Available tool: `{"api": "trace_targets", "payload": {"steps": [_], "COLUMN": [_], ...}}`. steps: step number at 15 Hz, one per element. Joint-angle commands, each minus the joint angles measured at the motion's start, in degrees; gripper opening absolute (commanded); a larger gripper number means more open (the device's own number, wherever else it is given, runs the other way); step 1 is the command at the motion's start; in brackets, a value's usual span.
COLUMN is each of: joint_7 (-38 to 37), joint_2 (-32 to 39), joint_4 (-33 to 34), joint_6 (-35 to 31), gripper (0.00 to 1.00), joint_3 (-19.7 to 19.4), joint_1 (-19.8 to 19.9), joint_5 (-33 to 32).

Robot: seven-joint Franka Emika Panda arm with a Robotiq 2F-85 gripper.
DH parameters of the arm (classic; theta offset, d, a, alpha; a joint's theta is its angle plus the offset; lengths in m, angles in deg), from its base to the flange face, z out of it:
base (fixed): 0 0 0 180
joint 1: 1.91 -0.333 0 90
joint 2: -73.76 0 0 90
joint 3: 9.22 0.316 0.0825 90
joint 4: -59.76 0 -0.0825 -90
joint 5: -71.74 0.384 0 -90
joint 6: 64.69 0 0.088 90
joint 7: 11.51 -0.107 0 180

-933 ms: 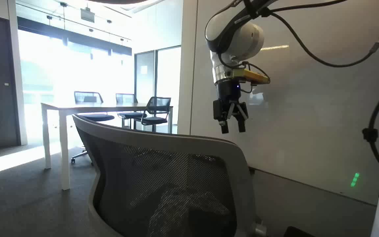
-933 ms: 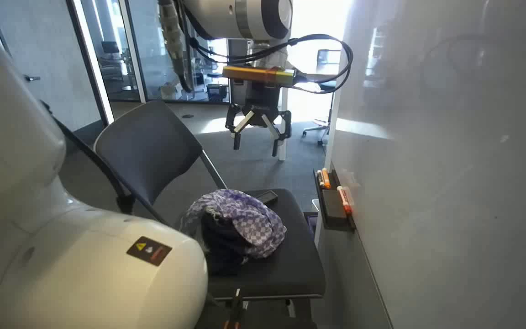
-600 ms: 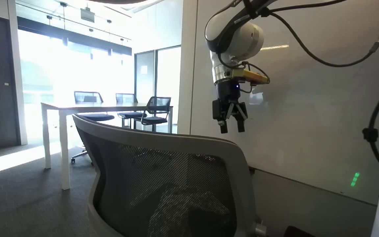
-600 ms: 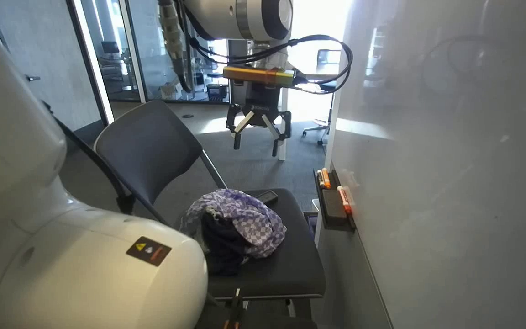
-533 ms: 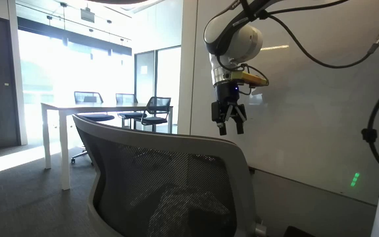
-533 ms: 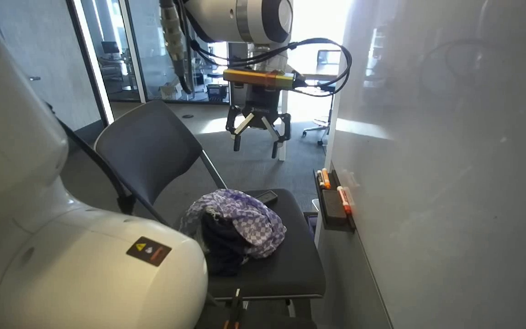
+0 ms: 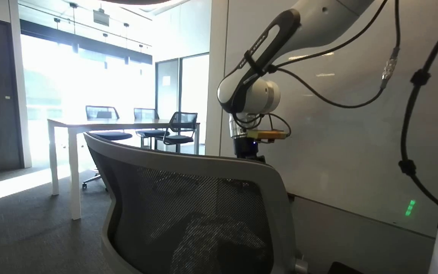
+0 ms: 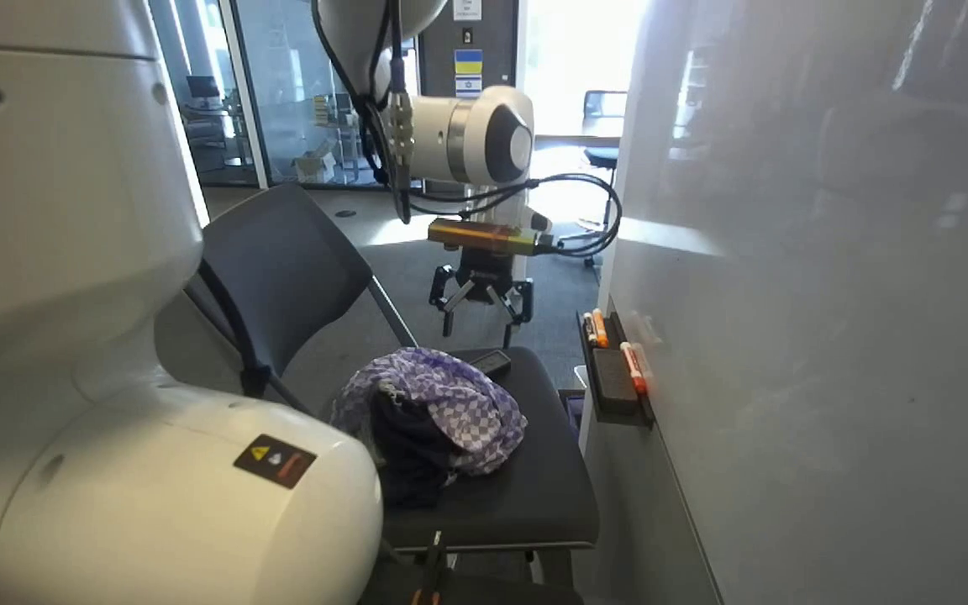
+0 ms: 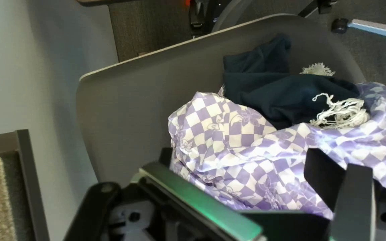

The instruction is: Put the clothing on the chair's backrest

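The clothing is a crumpled purple-and-white checked cloth with a dark blue part and white fringe. It lies in a heap on the black chair seat. In the wrist view the clothing fills the middle and right. In an exterior view it shows faintly through the mesh of the chair's backrest; the backrest also shows at left in an exterior view. My gripper is open and empty, pointing down above the seat's far part, apart from the cloth. In an exterior view the backrest hides its fingers.
A small dark flat object lies on the seat beside the cloth. A whiteboard stands close along the chair's side. Its tray, with markers and an eraser, juts toward the seat. A white table with chairs stands farther back.
The arm has come down, and the gripper has dropped from well above the chair to closer over the seat, still open. The clothing and chair have not moved.
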Motion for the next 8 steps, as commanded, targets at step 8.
{"api": "trace_targets", "payload": {"steps": [8], "joint_7": [3.63], "joint_2": [16.09], "joint_4": [1.78], "joint_6": [-18.28], "gripper": [1.00], "joint_3": [3.37], "joint_1": [1.56], "joint_5": [7.61]}}
